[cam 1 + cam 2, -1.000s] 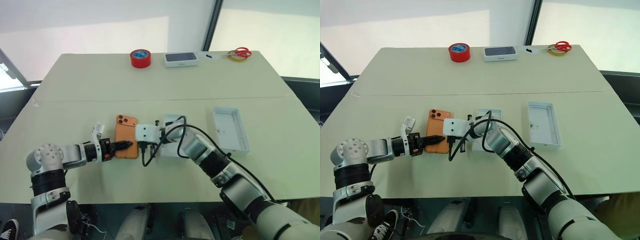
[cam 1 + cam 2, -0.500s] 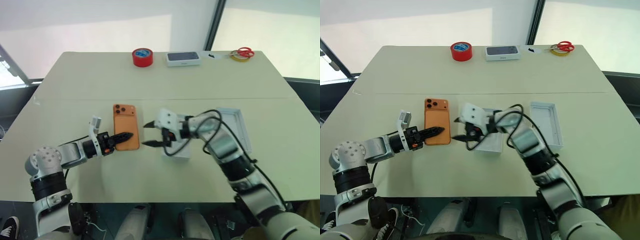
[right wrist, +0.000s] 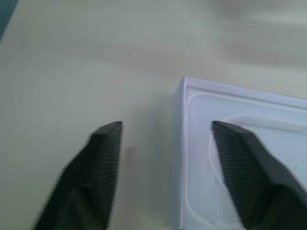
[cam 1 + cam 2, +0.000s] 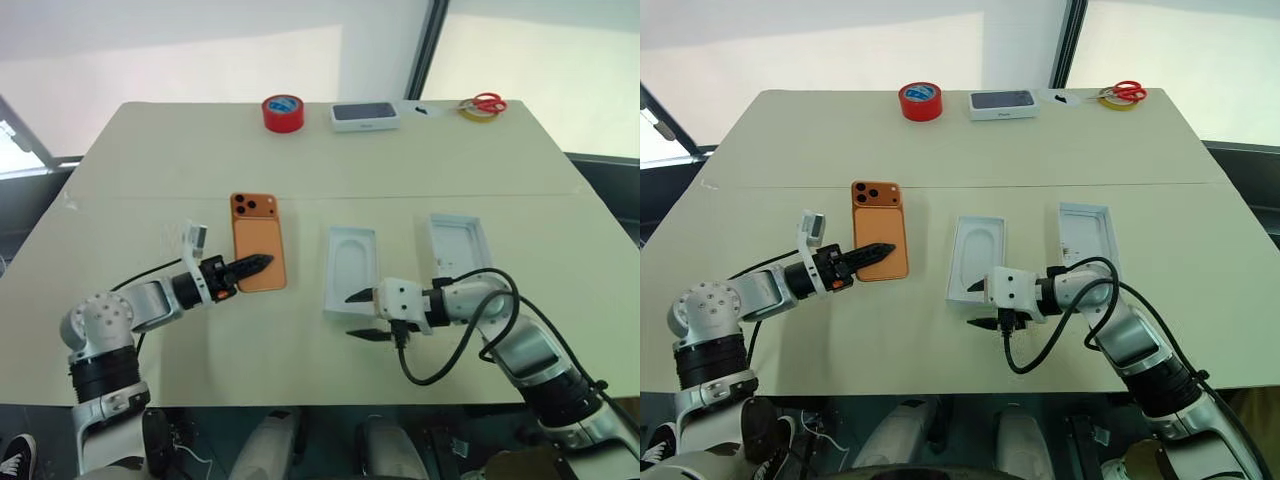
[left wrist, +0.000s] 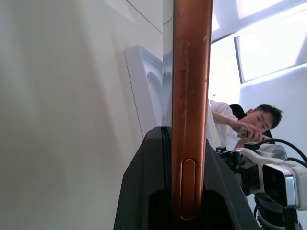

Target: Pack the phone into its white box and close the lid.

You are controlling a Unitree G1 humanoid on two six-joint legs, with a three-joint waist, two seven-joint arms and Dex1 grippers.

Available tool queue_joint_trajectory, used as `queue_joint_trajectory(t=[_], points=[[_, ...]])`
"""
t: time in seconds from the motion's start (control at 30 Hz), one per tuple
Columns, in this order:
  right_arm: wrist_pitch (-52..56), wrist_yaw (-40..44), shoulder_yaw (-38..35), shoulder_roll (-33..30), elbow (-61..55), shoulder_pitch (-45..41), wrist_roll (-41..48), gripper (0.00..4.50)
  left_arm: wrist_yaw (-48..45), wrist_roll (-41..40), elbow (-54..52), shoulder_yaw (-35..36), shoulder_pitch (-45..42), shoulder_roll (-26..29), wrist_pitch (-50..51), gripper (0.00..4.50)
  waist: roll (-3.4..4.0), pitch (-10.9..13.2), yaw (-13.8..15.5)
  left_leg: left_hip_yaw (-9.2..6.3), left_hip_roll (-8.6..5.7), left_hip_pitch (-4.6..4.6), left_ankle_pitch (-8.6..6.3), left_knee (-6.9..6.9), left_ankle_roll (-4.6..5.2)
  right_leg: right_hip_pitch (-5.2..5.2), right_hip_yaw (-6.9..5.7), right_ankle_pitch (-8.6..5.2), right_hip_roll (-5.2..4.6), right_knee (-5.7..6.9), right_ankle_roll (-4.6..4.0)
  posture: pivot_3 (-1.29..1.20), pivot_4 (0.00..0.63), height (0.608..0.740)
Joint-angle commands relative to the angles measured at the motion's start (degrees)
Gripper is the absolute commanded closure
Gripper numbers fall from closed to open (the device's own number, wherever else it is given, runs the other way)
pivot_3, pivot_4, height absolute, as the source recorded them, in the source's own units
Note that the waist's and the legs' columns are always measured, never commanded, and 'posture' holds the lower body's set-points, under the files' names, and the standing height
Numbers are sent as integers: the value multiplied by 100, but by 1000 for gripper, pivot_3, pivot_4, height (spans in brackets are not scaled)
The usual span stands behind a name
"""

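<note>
Held back-up above the worktop [image 4: 150, 150], the phone [image 4: 259, 255] has its near long edge pinched in the left claw [image 4: 255, 265]. Right claw [image 4: 361, 315] gapes empty at the insert's [image 4: 352, 270] near corner; white box [image 4: 462, 250] sits beyond, bare cream surface around.

Both eye views look down and forward from the head over the whole desk [image 4: 150, 150], sharing nearly the same scene — the right eye's slightly offset. The left wrist view sits very close, sighting along the phone's [image 5: 192, 96] edge toward the insert [image 5: 146, 81] and a person [image 5: 249, 124] beyond. The right wrist view looks down, close — the insert's corner lies between its fingers [image 3: 103, 158].
</note>
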Motion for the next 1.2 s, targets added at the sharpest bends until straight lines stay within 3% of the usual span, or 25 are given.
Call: queue_joint_trajectory(t=[0.03,0.23,0.33,0.4,1.0,1.2], points=[[-108,-295,3,84,-98,-114,-151,2475,-150,-238,-91,-19,-158,73,-109,4500,-4,4,1,0,0,0,0,0,0,0,0,0,0,0,0,0,150,736],[-104,-250,59,30,-64,-73,-130,2475,-178,-232,-15,-68,-191,116,-155,4500,-10,10,3,-1,0,0,0,1,0,0,-1,1,1,0,3,0,150,736],[-130,-266,94,40,-47,-54,-184,3375,-169,-248,-51,-99,-154,103,-170,4500,-12,12,5,-1,0,-1,0,2,0,0,-1,3,1,0,5,0,150,736],[-167,-292,134,37,-24,-49,-252,4346,-172,-256,-72,-121,-130,96,-171,4500,-12,13,3,-1,0,0,0,2,0,1,-1,3,1,0,6,0,150,736],[449,-284,205,217,-298,-242,21,4437,-118,-359,73,-134,-175,95,-181,4500,-13,14,-1,-2,0,0,0,2,1,1,-1,3,1,0,5,0,150,736],[414,-353,566,424,-274,-359,-205,4437,-28,-417,276,-138,-394,-32,-141,4500,-14,15,5,-3,0,-1,0,3,1,0,-2,7,2,0,13,0,150,736]])
